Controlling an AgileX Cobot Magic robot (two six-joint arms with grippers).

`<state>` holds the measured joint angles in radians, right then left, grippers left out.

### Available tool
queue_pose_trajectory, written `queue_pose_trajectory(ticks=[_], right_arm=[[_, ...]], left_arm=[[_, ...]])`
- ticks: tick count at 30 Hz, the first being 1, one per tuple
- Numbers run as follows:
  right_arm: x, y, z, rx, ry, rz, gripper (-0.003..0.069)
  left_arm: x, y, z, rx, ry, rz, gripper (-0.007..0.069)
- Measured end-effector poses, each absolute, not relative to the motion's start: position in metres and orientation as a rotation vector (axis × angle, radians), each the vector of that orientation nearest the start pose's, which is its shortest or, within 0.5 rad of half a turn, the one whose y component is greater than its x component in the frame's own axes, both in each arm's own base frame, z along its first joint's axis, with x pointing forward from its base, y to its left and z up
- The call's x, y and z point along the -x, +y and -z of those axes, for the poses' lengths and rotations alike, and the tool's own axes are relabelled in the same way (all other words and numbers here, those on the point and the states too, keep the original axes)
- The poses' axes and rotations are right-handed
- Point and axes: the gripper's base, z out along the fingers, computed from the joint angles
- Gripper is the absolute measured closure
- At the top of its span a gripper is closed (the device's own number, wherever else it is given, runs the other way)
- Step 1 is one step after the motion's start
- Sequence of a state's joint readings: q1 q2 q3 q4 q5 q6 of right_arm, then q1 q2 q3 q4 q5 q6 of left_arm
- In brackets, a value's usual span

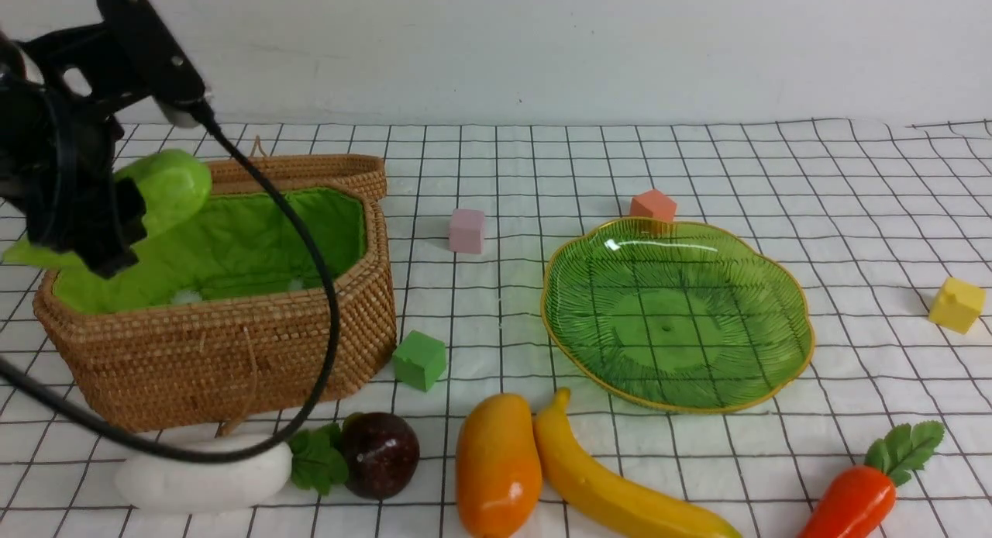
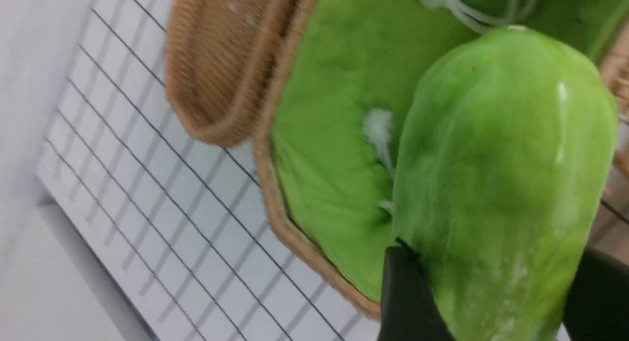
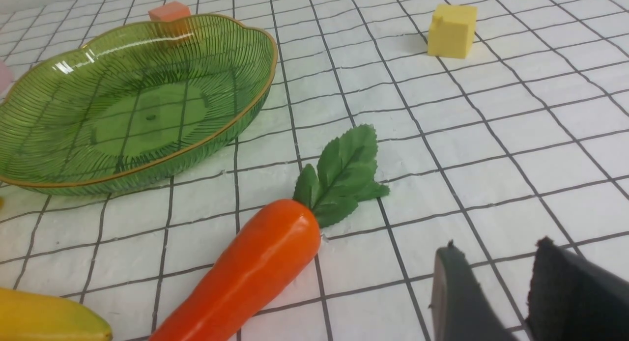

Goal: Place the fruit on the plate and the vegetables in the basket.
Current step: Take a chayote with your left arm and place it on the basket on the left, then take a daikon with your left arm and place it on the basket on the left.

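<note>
My left gripper (image 1: pixel 116 216) is shut on the light green lumpy vegetable (image 1: pixel 167 185), holding it in the air over the left end of the open wicker basket (image 1: pixel 232 352). In the left wrist view, both black fingers (image 2: pixel 408 292) press the vegetable (image 2: pixel 501 159) above the green lining (image 2: pixel 334 110). The green plate (image 1: pixel 775 290) stands empty. Along the front lie the white radish (image 1: pixel 201 476), dark purple fruit (image 1: pixel 380 453), mango (image 1: pixel 496 464), banana (image 1: pixel 620 484) and carrot (image 1: pixel 860 495). The right gripper (image 3: pixel 496 252) is open and empty beside the carrot (image 3: pixel 255 272); the front view does not show it.
Foam cubes sit around the cloth: pink (image 1: pixel 466 230), orange-red (image 1: pixel 653 205) behind the plate, yellow (image 1: pixel 957 304) at the right, green (image 1: pixel 419 360) by the basket's corner. The basket lid (image 1: pixel 310 174) lies open behind it. A black cable (image 1: pixel 325 305) hangs across the basket front.
</note>
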<state>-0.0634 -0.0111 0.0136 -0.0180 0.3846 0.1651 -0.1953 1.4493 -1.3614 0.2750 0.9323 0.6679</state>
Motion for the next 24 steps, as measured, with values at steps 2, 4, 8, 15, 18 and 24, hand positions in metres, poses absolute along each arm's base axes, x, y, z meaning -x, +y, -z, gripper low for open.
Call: queue_pose_trajectory(ticks=[2, 4, 8, 15, 18, 24], right_arm=[[-0.052, -0.004, -0.175, -0.202, 1.86, -0.052, 0.0417], [-0.052, -0.004, -0.175, -0.202, 1.86, -0.052, 0.0417], [-0.052, -0.004, -0.175, -0.202, 1.86, -0.052, 0.0417], [-0.052, -0.004, -0.175, -0.202, 1.86, -0.052, 0.0417], [-0.052, -0.004, -0.175, -0.202, 1.86, -0.052, 0.0417], [-0.052, -0.004, -0.175, -0.202, 1.86, -0.052, 0.0417]], left_arm=[[-0.327, -0.043, -0.351, -1.187, 2.193, -0.582, 0.0242], [-0.34, -0.046, -0.339, -1.198, 2.177, -0.595, 0.0242], [-0.359, -0.05, -0.315, -1.174, 2.21, -0.567, 0.0242], [-0.365, -0.051, -0.306, -1.101, 2.257, -0.531, 0.0188], [-0.363, -0.052, -0.307, -1.051, 2.283, -0.5, 0.0075], [-0.329, -0.052, -0.337, -0.857, 2.392, -0.307, -0.0041]])
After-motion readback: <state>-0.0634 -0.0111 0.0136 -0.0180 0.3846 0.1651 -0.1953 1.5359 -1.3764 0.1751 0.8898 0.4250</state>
